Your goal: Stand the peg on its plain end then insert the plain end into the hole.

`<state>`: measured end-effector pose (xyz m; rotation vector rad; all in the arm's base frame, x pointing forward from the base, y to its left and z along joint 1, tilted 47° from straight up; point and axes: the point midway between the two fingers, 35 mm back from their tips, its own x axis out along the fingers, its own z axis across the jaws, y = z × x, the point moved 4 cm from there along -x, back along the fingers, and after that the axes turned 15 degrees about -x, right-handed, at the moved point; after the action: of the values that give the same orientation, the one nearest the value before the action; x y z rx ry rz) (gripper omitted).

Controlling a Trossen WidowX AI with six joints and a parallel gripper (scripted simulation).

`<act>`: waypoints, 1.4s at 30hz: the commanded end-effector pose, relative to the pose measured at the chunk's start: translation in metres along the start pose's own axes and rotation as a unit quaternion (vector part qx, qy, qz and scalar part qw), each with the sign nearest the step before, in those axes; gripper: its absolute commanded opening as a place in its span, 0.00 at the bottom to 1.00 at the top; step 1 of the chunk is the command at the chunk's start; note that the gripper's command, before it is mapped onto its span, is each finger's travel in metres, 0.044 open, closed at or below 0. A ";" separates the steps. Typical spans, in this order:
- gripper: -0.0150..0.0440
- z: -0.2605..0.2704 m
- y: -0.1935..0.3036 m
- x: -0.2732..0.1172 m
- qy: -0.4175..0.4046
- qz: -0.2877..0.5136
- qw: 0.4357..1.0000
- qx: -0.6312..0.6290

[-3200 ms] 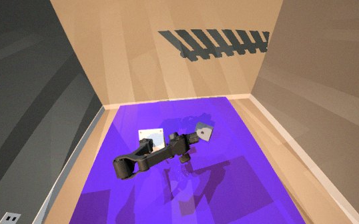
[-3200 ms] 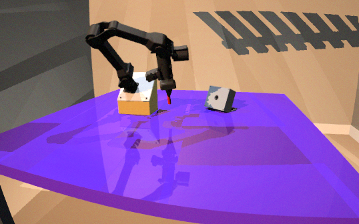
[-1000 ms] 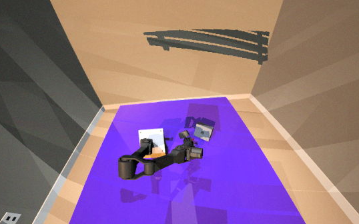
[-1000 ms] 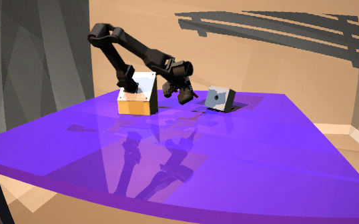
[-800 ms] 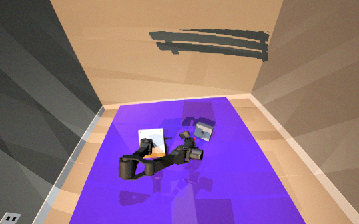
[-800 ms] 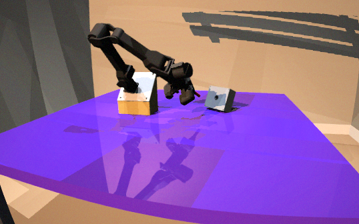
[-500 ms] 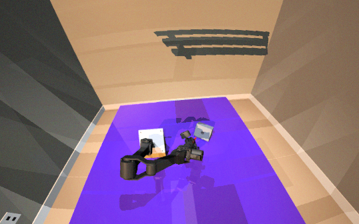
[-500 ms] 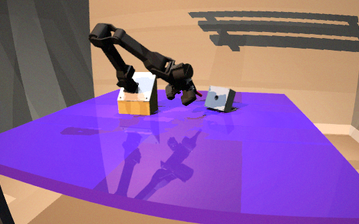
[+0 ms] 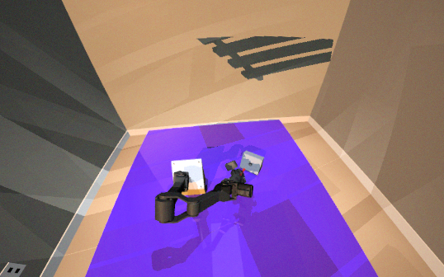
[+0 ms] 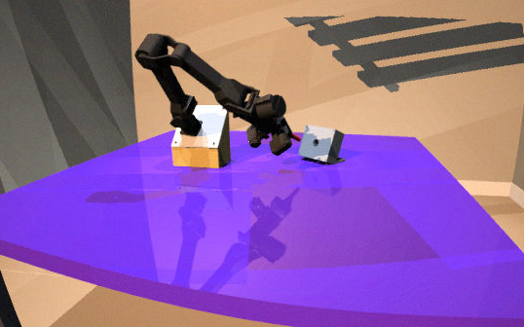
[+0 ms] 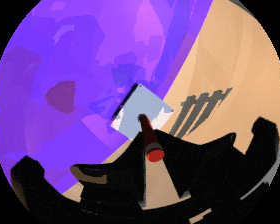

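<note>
Now the jaws (image 9: 240, 173) (image 10: 290, 138) are clamped on the red peg (image 9: 243, 170) (image 10: 296, 137) (image 11: 148, 131), up off the worktop (image 9: 298, 223) (image 10: 361, 229) (image 11: 36, 125)! Out ahead of them, the peg's far end points at the pale block (image 9: 257, 158) (image 10: 323, 145) (image 11: 147, 102), and in the wrist view that tip overlaps the dark hole; whether it's in, I can't tell. Behind the jaws runs the black arm (image 9: 207, 202) (image 10: 205, 73), bent high and folding back to its foot on the white-topped, orange-fronted wedge (image 9: 198, 169) (image 10: 196, 157), also resting on the worktop.
</note>
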<state>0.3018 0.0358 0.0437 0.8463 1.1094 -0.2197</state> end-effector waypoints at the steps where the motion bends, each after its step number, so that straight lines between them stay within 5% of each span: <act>1: 0.25 0.001 0.002 0.004 0.002 0.008 1.000 -0.001; 42: 0.25 0.005 0.008 0.041 0.001 0.053 0.999 -0.010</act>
<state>0.3272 0.0459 0.0156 0.8789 1.0631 -0.1251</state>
